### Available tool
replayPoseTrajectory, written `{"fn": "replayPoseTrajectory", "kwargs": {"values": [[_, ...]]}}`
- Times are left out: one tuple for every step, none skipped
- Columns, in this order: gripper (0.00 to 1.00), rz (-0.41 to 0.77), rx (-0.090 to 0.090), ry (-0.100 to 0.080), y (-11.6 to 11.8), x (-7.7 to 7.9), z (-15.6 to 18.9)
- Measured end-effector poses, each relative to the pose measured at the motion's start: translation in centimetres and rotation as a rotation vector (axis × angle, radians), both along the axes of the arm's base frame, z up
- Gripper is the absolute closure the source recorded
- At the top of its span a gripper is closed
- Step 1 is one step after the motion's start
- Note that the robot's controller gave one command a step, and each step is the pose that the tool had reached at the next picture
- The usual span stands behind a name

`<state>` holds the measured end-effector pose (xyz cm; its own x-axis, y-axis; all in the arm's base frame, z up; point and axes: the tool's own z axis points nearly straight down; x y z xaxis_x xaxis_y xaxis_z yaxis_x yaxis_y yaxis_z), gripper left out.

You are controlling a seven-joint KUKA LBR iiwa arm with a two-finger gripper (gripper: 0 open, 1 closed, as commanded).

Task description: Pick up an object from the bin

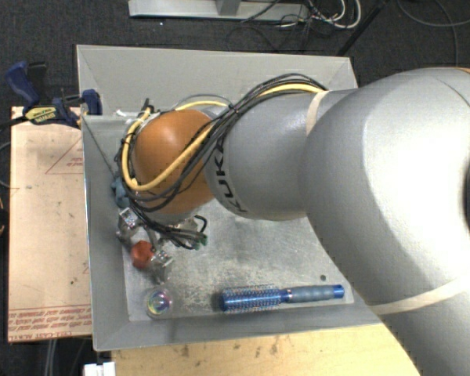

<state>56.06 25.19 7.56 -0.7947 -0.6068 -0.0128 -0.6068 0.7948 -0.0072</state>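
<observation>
My gripper (144,243) is low at the left side of the bin, under the arm's orange cover. It is open, with one metal fingertip (128,225) up-left and the other fingertip (161,260) down-right of a small red rounded thing (142,253) on the bin floor. The red thing sits in the gap between them, partly hidden by the gripper. A small clear, shiny ball (158,302) lies just below, in the near-left corner. A blue hairbrush (278,296) with a bristled head and a slim handle lies along the near wall, to the gripper's right.
The arm and its cover with cables hide the middle and right of the bin. The left wall is close beside the gripper, and the near wall runs right behind the brush.
</observation>
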Motion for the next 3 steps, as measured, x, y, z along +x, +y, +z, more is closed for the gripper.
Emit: {"fn": "replayPoseTrajectory", "kwargs": {"values": [[1.00, -0.001, 0.006, 0.001, 0.2, 0.0, 0.2], [1.00, 0.018, 0.003, 0.003, -1.0, 1.7, 11.0], [1.00, 0.030, 0.002, 0.005, -1.6, 1.9, 16.4]]}}
